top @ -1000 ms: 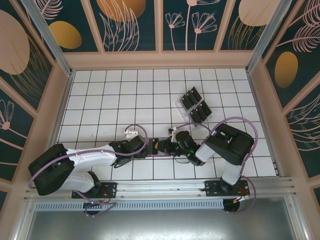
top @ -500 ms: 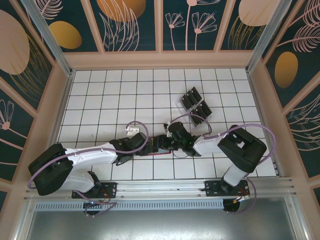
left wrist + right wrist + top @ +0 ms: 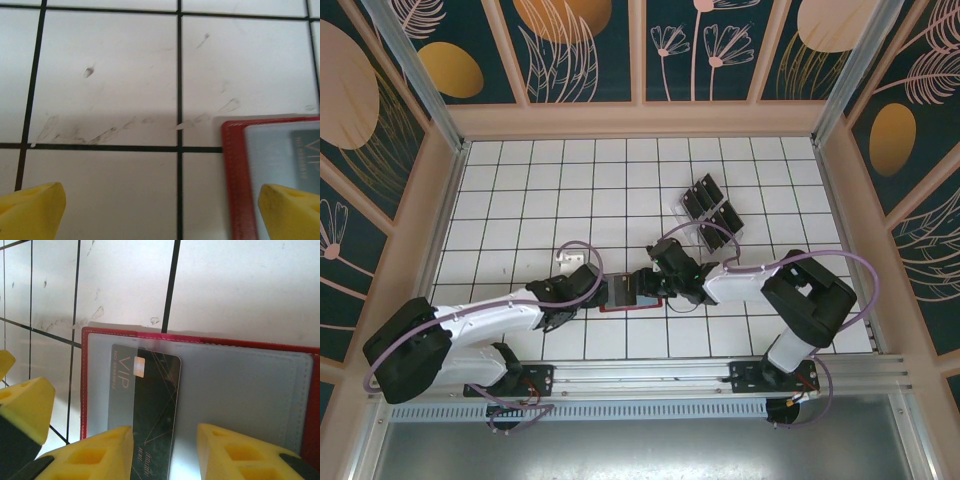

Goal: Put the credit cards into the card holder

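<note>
The red card holder (image 3: 625,295) lies open on the white tiles between my two grippers. One black credit card (image 3: 155,390) marked VIP sits partly under its translucent grey pocket (image 3: 240,385), with the right half still uncovered. My right gripper (image 3: 164,445) is open, and its yellow fingers stand on either side of the card's near end without clamping it. My left gripper (image 3: 160,210) is open wide at the holder's left edge (image 3: 235,175), its right fingertip (image 3: 287,207) over the holder. More black credit cards stand in the clear slotted tray (image 3: 712,212).
The clear tray stands just behind my right arm (image 3: 760,285). Wooden walls (image 3: 435,200) enclose the tiled table on three sides. An aluminium rail (image 3: 650,375) runs along the near edge by the arm bases.
My right gripper has opened and let go of the card, which now lies part-way in the pocket. The right arm is still stretched left. The left arm has drawn back to the left.
</note>
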Motion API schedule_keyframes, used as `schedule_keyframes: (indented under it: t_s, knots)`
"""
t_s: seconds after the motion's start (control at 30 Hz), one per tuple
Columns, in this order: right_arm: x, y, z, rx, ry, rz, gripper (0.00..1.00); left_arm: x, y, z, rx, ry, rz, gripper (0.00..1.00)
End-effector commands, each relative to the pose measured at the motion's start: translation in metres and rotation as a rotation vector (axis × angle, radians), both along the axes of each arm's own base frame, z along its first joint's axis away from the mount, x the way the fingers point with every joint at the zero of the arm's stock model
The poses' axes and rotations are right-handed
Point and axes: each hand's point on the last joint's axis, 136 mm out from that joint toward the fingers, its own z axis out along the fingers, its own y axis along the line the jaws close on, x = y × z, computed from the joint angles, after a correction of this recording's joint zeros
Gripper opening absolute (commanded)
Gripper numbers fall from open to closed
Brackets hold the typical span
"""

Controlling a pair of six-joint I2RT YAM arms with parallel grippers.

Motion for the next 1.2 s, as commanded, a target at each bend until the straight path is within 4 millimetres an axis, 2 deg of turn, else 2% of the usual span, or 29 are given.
schedule_keyframes:
  t_s: [0.0, 0.53, 0.9, 1.03, 1.17]
  knots:
    - [0.004, 0.004, 0.002, -0.022, -0.022, 0.009, 0.36, -0.005, 0.008, -0.008, -0.004, 0.015, 0.03, 0.98]
    - [0.003, 0.024, -0.002, -0.021, -0.009, 0.049, 0.25, -0.011, 0.008, -0.027, -0.011, 0.048, 0.029, 0.99]
    - [0.003, 0.045, 0.0, 0.002, 0.001, 0.09, 0.23, -0.011, 0.005, -0.03, -0.019, 0.053, 0.021, 0.98]
    - [0.003, 0.05, 0.008, 0.013, -0.012, 0.101, 0.22, -0.009, 0.006, -0.026, -0.015, 0.046, 0.024, 0.98]
    - [0.005, 0.043, 0.024, 0.015, -0.052, 0.083, 0.23, -0.007, 0.011, -0.015, 0.0, 0.019, 0.039, 0.99]
